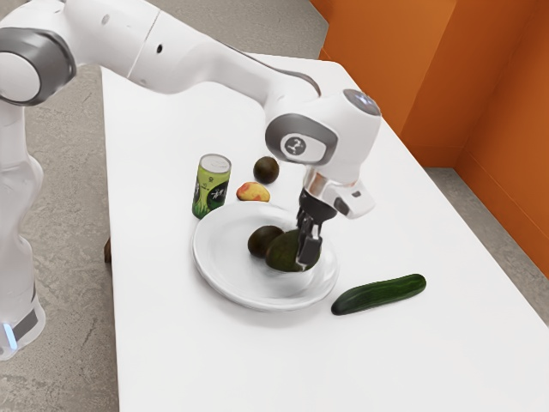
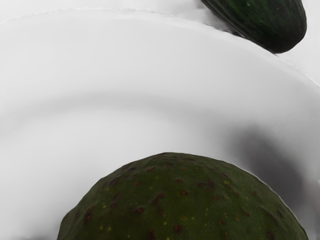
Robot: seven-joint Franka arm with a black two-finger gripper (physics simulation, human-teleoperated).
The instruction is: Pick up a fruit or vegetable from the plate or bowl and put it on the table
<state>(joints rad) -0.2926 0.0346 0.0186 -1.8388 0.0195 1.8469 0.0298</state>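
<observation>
My gripper (image 1: 307, 251) points down over the right-hand part of the plate in the exterior view, at one end of a large dark green avocado (image 1: 285, 252). Whether it holds the avocado cannot be made out. A smaller, darker round avocado (image 1: 263, 240) lies against the large one, inside the white plate (image 1: 225, 279). Speckled green avocado skin (image 2: 182, 200) rises large at the wrist view's lower edge, with the plate (image 2: 110, 65) beyond it.
A cucumber (image 1: 379, 294) lies on the white table (image 1: 214, 360), just outside the plate's rim; its end (image 2: 272, 25) appears in the wrist view. Across the plate stand a green can (image 1: 211, 187), a red-yellow fruit (image 1: 253, 191) and another dark round fruit (image 1: 267, 169).
</observation>
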